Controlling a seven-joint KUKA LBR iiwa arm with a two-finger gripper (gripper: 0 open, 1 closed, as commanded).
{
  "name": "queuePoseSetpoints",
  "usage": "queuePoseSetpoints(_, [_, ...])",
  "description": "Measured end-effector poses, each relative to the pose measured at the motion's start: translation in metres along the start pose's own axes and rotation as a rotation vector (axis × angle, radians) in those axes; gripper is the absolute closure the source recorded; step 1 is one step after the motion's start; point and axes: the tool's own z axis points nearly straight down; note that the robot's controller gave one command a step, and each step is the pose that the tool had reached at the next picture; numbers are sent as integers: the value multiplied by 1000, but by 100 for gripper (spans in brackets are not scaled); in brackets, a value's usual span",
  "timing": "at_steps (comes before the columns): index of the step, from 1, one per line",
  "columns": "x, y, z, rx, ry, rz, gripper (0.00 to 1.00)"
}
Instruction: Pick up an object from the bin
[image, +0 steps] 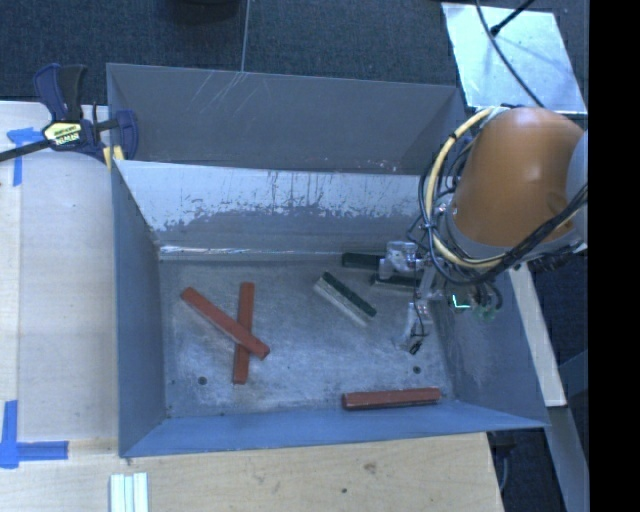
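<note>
**While the arm (510, 180) dips, its gripper (414, 340) hangs low**

Reaching over the bin's (135, 300) right wall, the arm bends down under its orange cover (515, 165). Crossed red-brown sticks (243, 335) lie left, a brown bar (392, 399) by the front wall, a grey-green block (345, 297) mid-floor. The gripper points down just right of the block; apart or together cannot be told.

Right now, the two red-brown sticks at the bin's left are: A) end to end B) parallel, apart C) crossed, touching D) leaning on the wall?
C: the long stick runs diagonally and the short stick crosses it near its lower end.
</note>
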Motion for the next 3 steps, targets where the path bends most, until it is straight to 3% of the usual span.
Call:
queuePoseSetpoints(1, [-8,16,20,0,-4,129,0])
queuePoseSetpoints(2, [-30,45,122,0,-1,354,0])
queuePoseSetpoints(3, [-63,-19,142,0,-11,447,0])
